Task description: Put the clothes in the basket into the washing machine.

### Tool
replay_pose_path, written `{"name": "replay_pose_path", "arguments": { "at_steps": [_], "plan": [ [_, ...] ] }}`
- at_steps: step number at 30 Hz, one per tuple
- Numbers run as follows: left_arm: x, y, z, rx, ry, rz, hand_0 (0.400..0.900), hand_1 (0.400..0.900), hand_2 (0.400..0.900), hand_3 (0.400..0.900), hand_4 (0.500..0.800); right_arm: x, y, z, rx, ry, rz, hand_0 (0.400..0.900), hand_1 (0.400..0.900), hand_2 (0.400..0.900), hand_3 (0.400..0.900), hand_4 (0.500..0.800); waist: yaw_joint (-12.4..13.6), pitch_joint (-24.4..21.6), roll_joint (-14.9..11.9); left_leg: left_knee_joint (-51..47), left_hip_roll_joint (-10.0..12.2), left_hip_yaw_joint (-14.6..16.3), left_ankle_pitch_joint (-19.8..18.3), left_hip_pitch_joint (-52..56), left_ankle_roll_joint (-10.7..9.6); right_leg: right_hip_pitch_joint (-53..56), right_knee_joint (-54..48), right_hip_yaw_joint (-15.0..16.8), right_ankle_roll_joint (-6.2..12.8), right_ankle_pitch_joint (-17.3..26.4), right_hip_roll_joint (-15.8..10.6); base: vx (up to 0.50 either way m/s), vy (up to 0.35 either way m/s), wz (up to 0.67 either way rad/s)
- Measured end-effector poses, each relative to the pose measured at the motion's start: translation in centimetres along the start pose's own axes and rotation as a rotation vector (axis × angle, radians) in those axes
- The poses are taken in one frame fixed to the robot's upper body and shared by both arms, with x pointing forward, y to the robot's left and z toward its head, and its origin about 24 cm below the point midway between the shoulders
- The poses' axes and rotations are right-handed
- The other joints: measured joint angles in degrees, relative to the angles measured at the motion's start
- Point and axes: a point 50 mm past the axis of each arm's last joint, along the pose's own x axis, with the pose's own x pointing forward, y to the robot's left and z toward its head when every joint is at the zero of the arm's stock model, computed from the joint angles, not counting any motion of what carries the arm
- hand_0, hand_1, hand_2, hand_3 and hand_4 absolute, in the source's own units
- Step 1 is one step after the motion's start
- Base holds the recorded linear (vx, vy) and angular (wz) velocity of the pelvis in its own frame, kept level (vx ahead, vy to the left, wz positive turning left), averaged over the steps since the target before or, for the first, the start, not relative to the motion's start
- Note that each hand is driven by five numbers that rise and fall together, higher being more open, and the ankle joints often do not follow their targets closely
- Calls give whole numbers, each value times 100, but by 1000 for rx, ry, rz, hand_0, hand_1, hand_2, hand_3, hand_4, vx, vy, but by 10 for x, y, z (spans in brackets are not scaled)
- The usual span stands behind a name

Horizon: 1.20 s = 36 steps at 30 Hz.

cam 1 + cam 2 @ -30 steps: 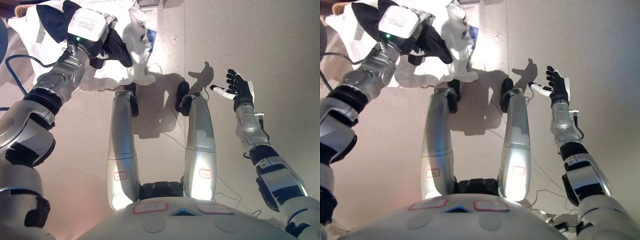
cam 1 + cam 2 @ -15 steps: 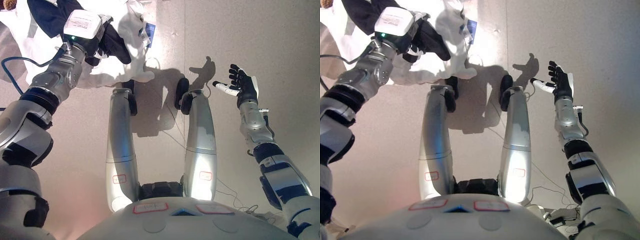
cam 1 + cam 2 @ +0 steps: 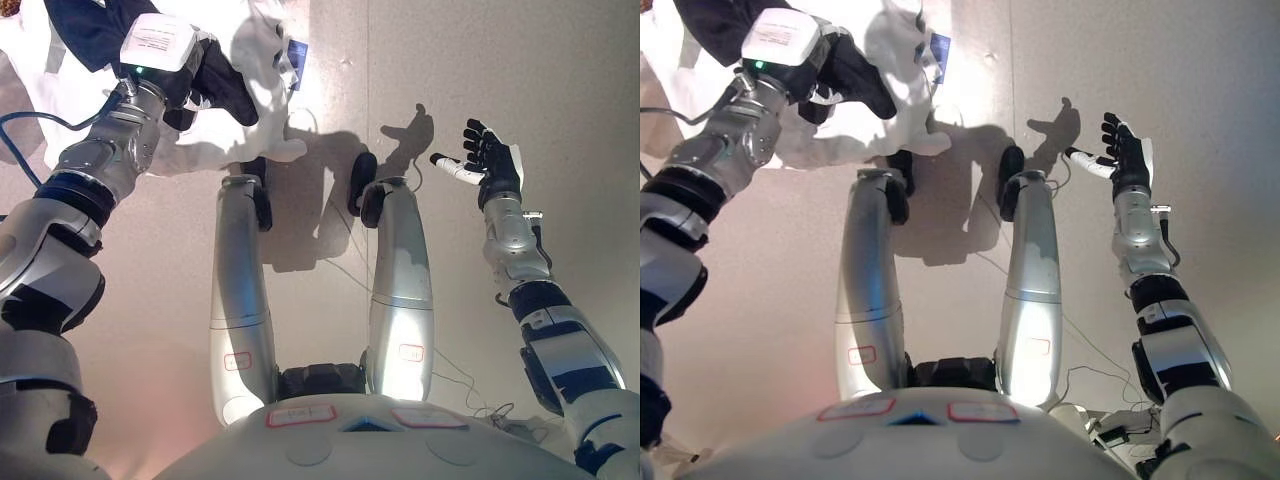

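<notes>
Clothes [image 3: 250,60], mostly white cloth with a dark navy piece among it, lie in a loose heap on the pale floor [image 3: 560,60] toward the far left corner of what both eye views show. The heap spreads from the left edge to about the middle of the far edge. One white fold reaches down toward the near side of the heap. A small blue tag [image 3: 295,52] sticks out on the right border of the white cloth.

The left hand [image 3: 205,75] is over this heap, with its arm coming up from the lower left. Its dark fingers are down in the cloth and the navy piece lies around them. I cannot tell if they are closed on the cloth or only resting in it, because the cloth hides them.

The right hand [image 3: 492,170] is raised on the right side, well apart from the clothes, above bare floor. Its fingers are spread and nearly straight, the palm is turned inward, and one white-tipped finger [image 3: 447,165] points to the left. This hand has hold of nothing.

No basket and no washing machine can be made out in either view; only a small brown woven corner [image 3: 10,8] shows at the top left edge.
</notes>
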Motion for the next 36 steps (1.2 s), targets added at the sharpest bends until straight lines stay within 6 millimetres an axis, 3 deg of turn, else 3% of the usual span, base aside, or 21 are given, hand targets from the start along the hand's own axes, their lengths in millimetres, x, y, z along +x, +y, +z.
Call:
{"name": "replay_pose_path", "arguments": {
  "at_steps": [16, 28, 36],
  "plan": [
    [-3, -6, -9, -44, 55, -38, 400, 400, 400, 400, 500, 0, 4, 1, 10, -5, 7, 900, 900, 900, 900, 800, -13, -18, -23, -571, 17, -25, 151, 562, -107, 465, -404, -60, -21, 60, 3, -13, -24, 1],
    [-14, -30, -12, -438, 203, -12, 400, 400, 400, 400, 500, -5, 14, -16, 58, 69, -7, 900, 900, 900, 900, 800, 94, -60, -75, -2324, 19, -128, 767, 2053, -314, 1780, -1719, -353, -119, 450, 13, 11, -70, 10],
    [-33, -58, -10, -1047, 362, 65, 400, 400, 400, 400, 500, -12, 5, -34, 83, 138, -58, 900, 900, 900, 900, 800, 246, -83, -72, -3657, 103, -240, 1304, 3037, -462, 2618, -2681, -569, -212, 752, 107, 3, -44, 6]
  ]
}}
